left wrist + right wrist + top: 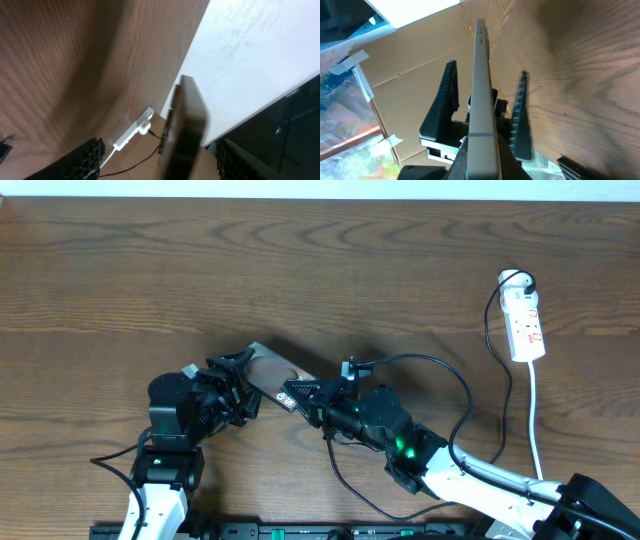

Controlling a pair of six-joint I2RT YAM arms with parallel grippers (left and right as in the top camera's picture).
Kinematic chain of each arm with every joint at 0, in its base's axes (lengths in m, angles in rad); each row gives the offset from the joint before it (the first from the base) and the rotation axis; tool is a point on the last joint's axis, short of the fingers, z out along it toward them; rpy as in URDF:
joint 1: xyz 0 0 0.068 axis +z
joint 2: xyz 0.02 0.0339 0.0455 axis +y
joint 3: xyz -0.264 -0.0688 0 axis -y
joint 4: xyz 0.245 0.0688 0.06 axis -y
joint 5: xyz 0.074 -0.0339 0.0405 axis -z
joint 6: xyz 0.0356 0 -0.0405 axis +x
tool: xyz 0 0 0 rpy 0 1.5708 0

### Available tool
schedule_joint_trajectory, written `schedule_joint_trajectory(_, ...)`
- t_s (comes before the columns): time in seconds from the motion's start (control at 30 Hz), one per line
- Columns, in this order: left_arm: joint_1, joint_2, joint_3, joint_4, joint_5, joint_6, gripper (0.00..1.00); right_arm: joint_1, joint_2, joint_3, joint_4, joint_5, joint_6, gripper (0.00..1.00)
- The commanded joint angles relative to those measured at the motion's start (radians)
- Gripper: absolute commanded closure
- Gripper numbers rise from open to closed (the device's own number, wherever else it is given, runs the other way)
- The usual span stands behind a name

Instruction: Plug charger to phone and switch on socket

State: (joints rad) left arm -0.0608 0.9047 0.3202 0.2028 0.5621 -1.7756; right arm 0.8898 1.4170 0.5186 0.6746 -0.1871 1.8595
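Black-fingered, your right hand (300, 393) was clamped on one end of the phone (272, 368). Your left hand (238, 383) straddled the other end, jaws apart, not gripping. The charger (440, 370) trailed over the counter (120, 290), plugged into the socket. The socket (526, 320) sat well apart, so I judged both steps remained.
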Motion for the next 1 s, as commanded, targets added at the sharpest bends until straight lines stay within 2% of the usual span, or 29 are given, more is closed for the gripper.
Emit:
schedule_joint_trajectory(0.0, -0.002, 0.002, 0.011, 0.032, 0.006, -0.019, 0.36, 0.006, -0.005, 0.008, 0.008, 0.013, 0.01, 0.99)
schedule_joint_trajectory(0.17, -0.003, 0.002, 0.011, 0.081, 0.019, -0.018, 0.45, 0.006, -0.005, 0.008, 0.006, 0.017, 0.011, 0.99)
schedule_joint_trajectory(0.33, -0.012, 0.003, 0.011, 0.08, 0.035, -0.018, 0.47, 0.006, -0.005, 0.008, 0.011, 0.021, 0.039, 0.99)
schedule_joint_trajectory(0.43, -0.027, 0.003, 0.011, 0.08, 0.035, -0.018, 0.53, 0.006, -0.005, 0.008, 0.023, 0.019, 0.04, 0.99)
schedule_joint_trajectory(0.67, -0.043, 0.003, 0.011, 0.08, 0.027, -0.017, 0.55, 0.009, -0.005, 0.008, 0.034, 0.019, 0.041, 0.99)
schedule_joint_trajectory(0.87, -0.043, 0.003, 0.011, 0.08, 0.028, -0.017, 0.72, 0.009, -0.005, 0.008, 0.033, 0.005, 0.055, 0.99)
schedule_joint_trajectory(0.97, -0.043, 0.003, 0.011, 0.08, 0.028, -0.018, 0.77, 0.009, -0.005, 0.008, 0.033, 0.004, 0.055, 0.99)
